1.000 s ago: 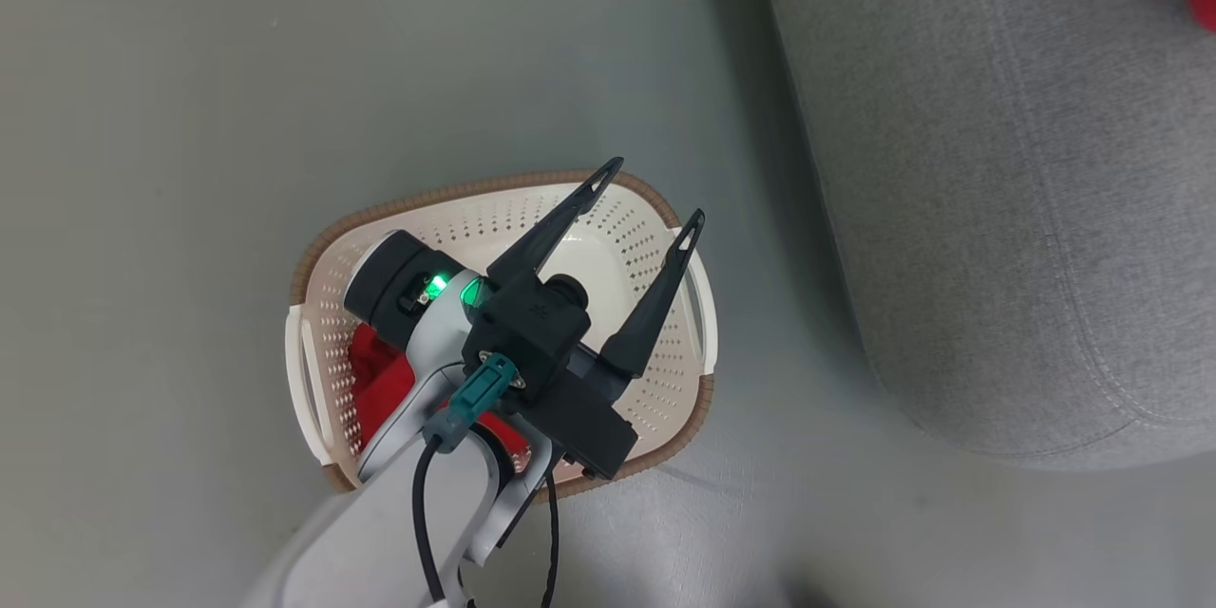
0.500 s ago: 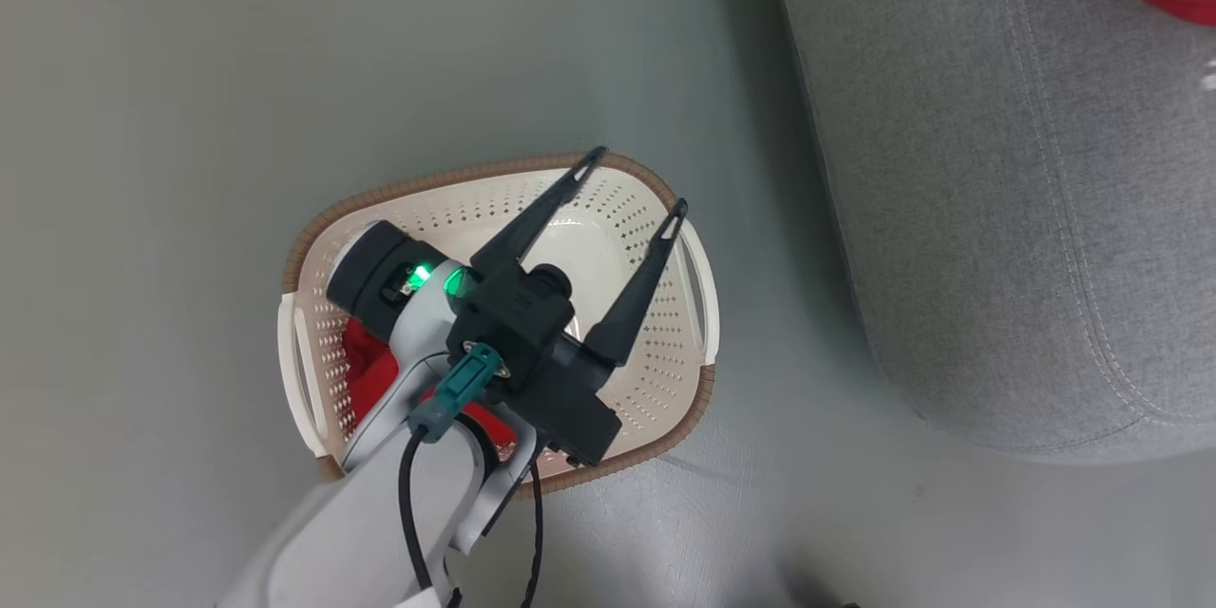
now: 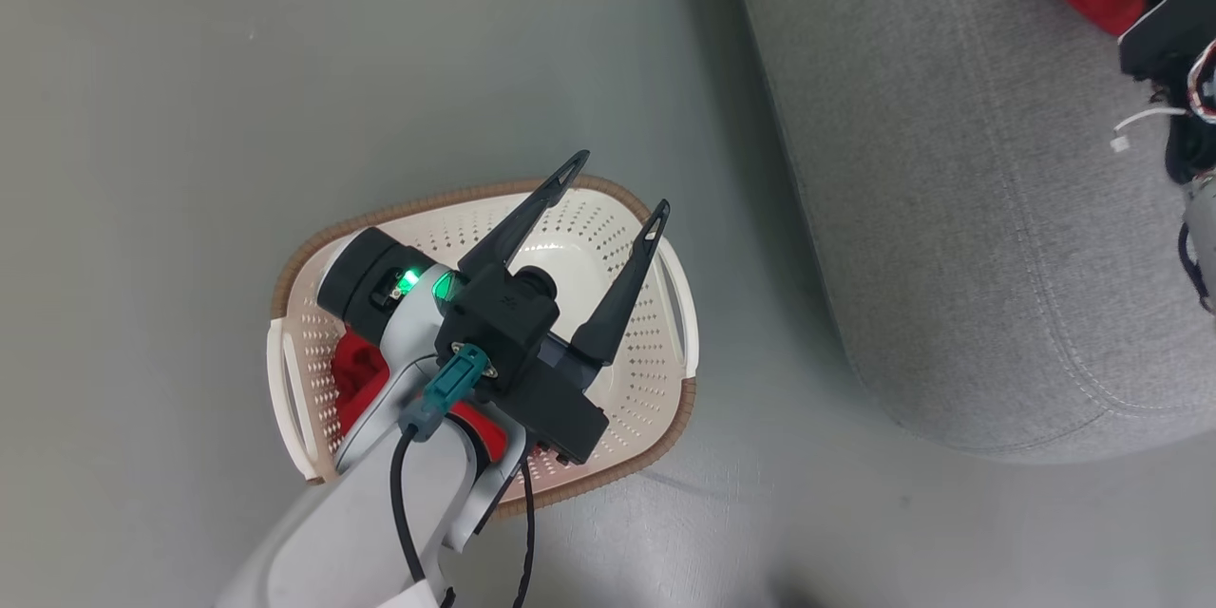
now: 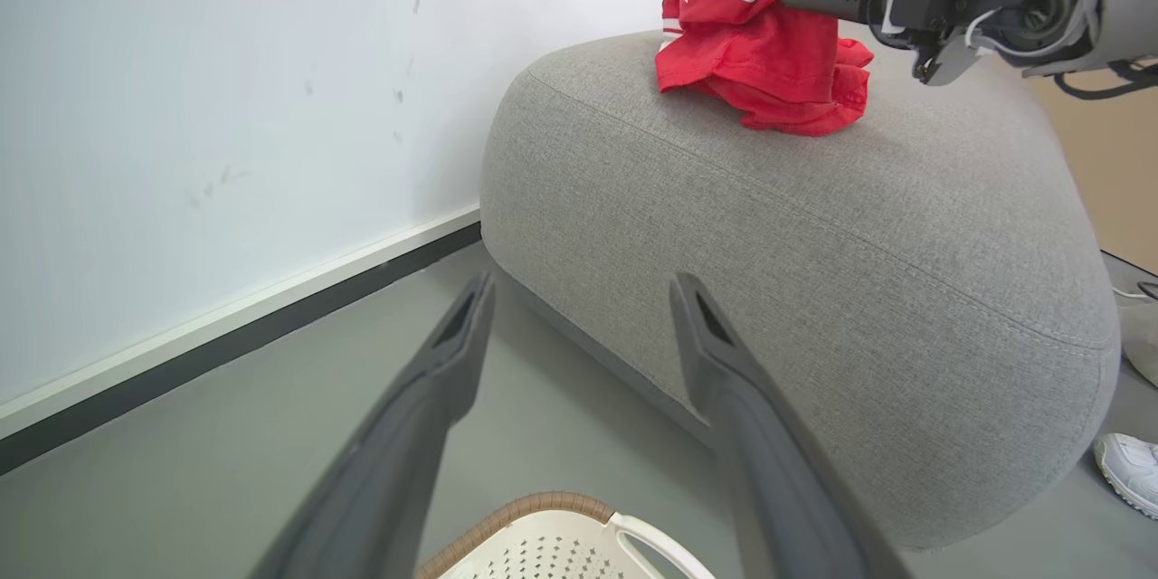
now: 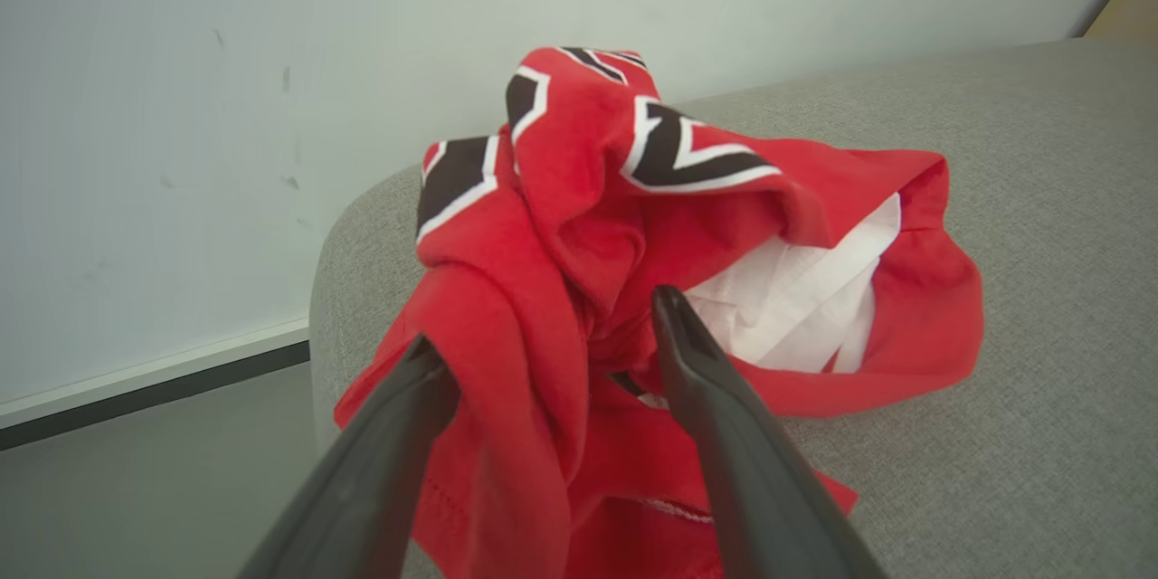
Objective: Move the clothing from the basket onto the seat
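Observation:
The red jersey (image 5: 588,199) with black-and-white lettering lies crumpled on top of the grey seat (image 5: 1040,289). My right gripper (image 5: 543,326) is open around it, and a fold of the cloth hangs between the fingers. The left wrist view shows the same jersey (image 4: 760,54) on the seat (image 4: 814,244). A second red piece of clothing (image 3: 356,370) lies in the cream basket (image 3: 304,256), half hidden under my left arm. My left gripper (image 3: 617,184) hovers open and empty above the basket's far side.
The basket stands on the grey floor (image 3: 190,66), a little left of the seat (image 3: 950,209). A white wall with a dark baseboard (image 4: 226,326) runs behind. A white shoe (image 4: 1126,470) rests on the floor by the seat's corner.
The head camera has shifted, so more of the red jersey and part of my right arm now show at the top right. My left gripper stays open over the basket.

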Robot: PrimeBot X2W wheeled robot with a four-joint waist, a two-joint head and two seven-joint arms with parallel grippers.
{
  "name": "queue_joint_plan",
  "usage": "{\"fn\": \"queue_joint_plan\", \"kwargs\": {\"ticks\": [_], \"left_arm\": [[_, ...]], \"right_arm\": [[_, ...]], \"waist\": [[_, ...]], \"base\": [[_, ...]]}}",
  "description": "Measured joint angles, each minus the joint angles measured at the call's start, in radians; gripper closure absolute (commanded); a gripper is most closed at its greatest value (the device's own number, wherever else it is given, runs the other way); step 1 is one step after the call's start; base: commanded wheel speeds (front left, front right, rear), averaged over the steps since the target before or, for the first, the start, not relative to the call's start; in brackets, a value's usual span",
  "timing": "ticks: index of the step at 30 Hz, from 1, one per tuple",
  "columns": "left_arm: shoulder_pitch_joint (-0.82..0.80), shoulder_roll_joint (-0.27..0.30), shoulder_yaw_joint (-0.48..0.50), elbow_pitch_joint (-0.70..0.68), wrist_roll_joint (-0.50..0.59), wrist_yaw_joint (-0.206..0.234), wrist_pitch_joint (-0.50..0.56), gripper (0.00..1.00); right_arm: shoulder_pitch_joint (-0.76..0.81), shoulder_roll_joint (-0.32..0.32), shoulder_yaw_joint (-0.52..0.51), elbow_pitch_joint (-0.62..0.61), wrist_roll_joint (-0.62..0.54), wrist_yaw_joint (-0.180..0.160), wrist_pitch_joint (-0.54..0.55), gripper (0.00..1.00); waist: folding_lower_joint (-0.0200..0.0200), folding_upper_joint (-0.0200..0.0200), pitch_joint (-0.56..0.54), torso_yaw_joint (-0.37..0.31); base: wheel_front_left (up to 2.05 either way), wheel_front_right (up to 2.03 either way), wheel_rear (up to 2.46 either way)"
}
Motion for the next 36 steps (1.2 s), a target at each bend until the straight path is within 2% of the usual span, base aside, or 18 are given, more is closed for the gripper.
{"fn": "queue_joint_plan", "kwargs": {"ticks": [10, 20, 36], "left_arm": [[0.036, -0.008, 0.003, 0.051, -0.024, -0.008, -0.05, 0.0], [0.103, -0.029, 0.016, 0.101, -0.062, -0.007, -0.105, 0.0], [0.267, -0.026, 0.117, 0.153, -0.144, 0.046, -0.159, 0.0]], "right_arm": [[0.101, 0.023, 0.033, -0.035, -0.042, 0.024, -0.003, 0.0], [0.235, 0.041, 0.068, -0.113, -0.092, 0.037, -0.004, 0.0], [0.551, 0.084, 0.068, -0.296, -0.103, 0.041, -0.004, 0.0]], "waist": [[0.0, -0.0001, -0.087, -0.022], [-0.0001, -0.0002, -0.209, -0.016], [-0.0001, -0.0003, -0.419, 0.045]], "base": [[0.0, 0.0, 0.0], [0.0, 0.0, 0.0], [0.0, 0.0, 0.0]]}}
